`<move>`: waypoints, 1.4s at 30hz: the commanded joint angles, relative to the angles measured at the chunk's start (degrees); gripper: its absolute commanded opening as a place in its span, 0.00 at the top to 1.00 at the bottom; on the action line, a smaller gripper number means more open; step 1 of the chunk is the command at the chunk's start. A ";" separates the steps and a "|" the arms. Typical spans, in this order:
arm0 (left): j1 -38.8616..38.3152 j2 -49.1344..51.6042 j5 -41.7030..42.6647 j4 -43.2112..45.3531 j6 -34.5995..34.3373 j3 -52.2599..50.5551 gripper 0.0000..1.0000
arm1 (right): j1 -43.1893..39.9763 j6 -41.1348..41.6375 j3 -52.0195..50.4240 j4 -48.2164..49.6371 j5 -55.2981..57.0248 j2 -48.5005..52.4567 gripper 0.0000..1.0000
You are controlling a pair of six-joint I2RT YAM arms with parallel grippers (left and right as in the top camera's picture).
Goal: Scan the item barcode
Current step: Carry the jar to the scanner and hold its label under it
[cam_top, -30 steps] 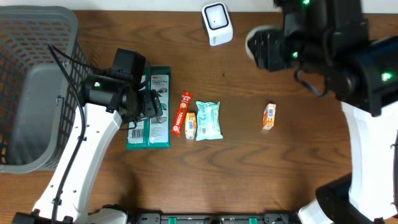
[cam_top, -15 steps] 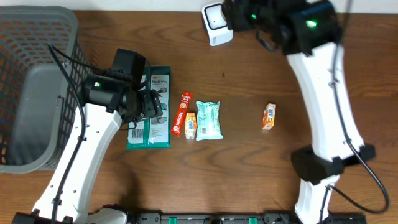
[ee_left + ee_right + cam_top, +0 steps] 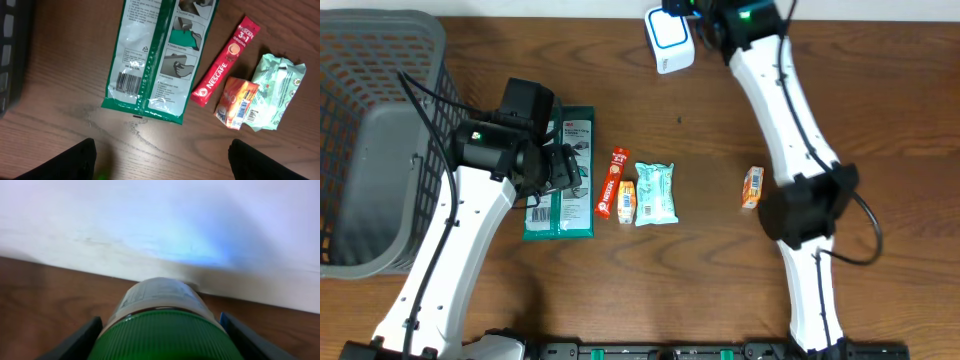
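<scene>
Right end effector (image 3: pixel 160 342) grasping a green-capped round container with white label (image 3: pixel 160 300), held at the far edge of the brown wooden table (image 3: pixel 75 130), just beside the white box-shaped scanner (image 3: pixel 669 40), whose face glows blue. Left end effector (image 3: pixel 162 157) released and empty, hovering above a green-and-white flat packet (image 3: pixel 157 55).

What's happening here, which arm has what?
The right gripper is closed on a round green container with a white label, holding it by the white scanner, whose face glows blue. Whether the barcode faces it can't be told. The left gripper hangs open and empty above the green packet. The Nescafe stick, small orange pack, pale green pouch and orange carton lie on the table; the grey basket sits left.
</scene>
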 commanded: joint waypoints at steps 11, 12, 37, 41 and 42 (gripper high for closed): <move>-0.17 -0.31 -0.50 -0.15 0.15 0.39 0.15 | -0.92 0.52 0.68 21.07 -0.96 11.82 0.99; -0.17 -0.31 -0.50 -0.15 0.15 0.39 0.15 | -0.96 0.52 0.68 22.51 -1.51 12.26 0.99; -0.17 -0.31 -0.50 -0.15 0.13 0.39 0.15 | -4.68 -1.03 0.66 20.94 -2.12 8.39 0.99; -0.17 -0.31 -0.50 -0.15 0.15 0.39 0.15 | -5.86 -1.01 0.66 3.69 -2.14 -1.01 0.99; -0.17 -0.31 -0.50 -0.15 0.15 0.39 0.15 | -6.19 -1.20 0.66 -1.97 -1.95 -3.39 0.99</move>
